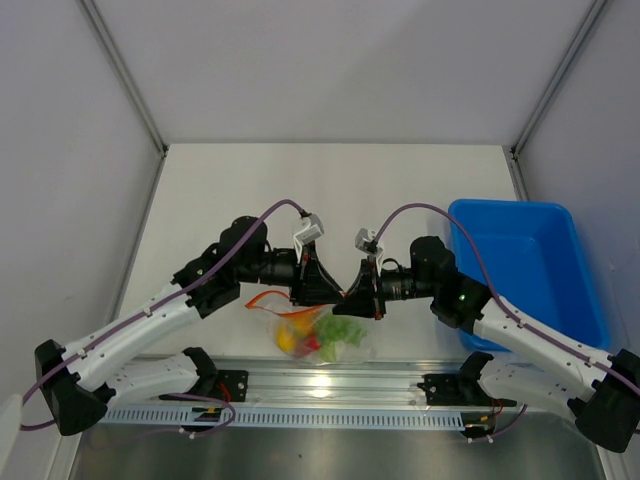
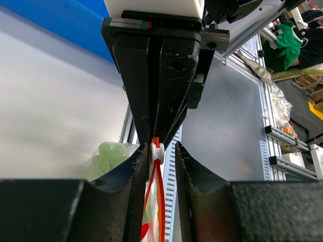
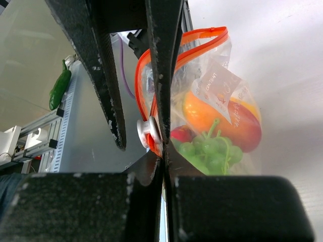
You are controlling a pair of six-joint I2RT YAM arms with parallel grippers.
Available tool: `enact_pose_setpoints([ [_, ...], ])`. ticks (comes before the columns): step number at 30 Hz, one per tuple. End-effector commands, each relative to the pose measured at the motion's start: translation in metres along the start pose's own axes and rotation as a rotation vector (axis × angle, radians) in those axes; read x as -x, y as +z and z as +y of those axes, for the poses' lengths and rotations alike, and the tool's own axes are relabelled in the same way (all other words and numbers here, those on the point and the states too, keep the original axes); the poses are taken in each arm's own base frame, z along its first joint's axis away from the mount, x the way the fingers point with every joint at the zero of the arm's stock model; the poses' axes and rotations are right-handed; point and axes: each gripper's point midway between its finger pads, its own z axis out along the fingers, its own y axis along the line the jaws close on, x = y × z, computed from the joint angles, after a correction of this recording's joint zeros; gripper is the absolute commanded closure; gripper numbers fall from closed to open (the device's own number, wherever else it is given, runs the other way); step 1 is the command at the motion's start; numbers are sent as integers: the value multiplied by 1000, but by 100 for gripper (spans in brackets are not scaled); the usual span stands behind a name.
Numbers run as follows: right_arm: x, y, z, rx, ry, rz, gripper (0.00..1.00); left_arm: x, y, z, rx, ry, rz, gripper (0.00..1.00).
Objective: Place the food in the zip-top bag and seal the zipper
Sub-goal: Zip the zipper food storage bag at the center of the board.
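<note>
Overhead, the right end effector hides where it pinches the zipper.

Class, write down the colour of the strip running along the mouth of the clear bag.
Orange-red. The zipper shows best in the right wrist view.

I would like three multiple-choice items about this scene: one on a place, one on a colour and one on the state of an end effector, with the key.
1. The food lies: A inside the bag; B loose beside it; C out of view.
2. The zipper is: A blue; B orange-red; C green.
3. The right end effector is: A wide open; B shut on nothing; C shut on the zipper.

Key:
1 A, the fruit shows through the clear plastic.
2 B, the strip along the mouth is orange-red.
3 C, it is closed with the strip pinched in it.
</note>
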Motion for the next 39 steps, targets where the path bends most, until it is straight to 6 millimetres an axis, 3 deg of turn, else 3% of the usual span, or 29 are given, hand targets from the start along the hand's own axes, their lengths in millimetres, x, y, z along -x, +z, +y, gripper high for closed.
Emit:
enact_pose_setpoints([
  [1, 27, 1, 14, 46, -77, -59, 100, 2, -1, 2, 4, 15, -15, 69],
  [7, 26, 1, 15, 52, -74, -57, 100, 2, -3, 0, 0, 21, -26, 76],
  [12, 27, 1, 15, 48, -79, -57, 100, 3, -5, 1, 2, 15, -27, 99],
  [21, 28, 3, 14, 54, -89, -17, 87, 1, -7, 0, -3, 15, -28, 99],
  [24, 30, 4, 14, 56, -93, -16, 100, 2, -7, 0, -7, 14, -28, 99],
  [29, 32, 6, 10, 35, -84, -25, 100, 0, -8, 1, -3, 16, -23, 100],
  [39, 50, 3, 17, 37, -55, -122, 100, -15, -14, 22, 72, -18, -22, 99],
])
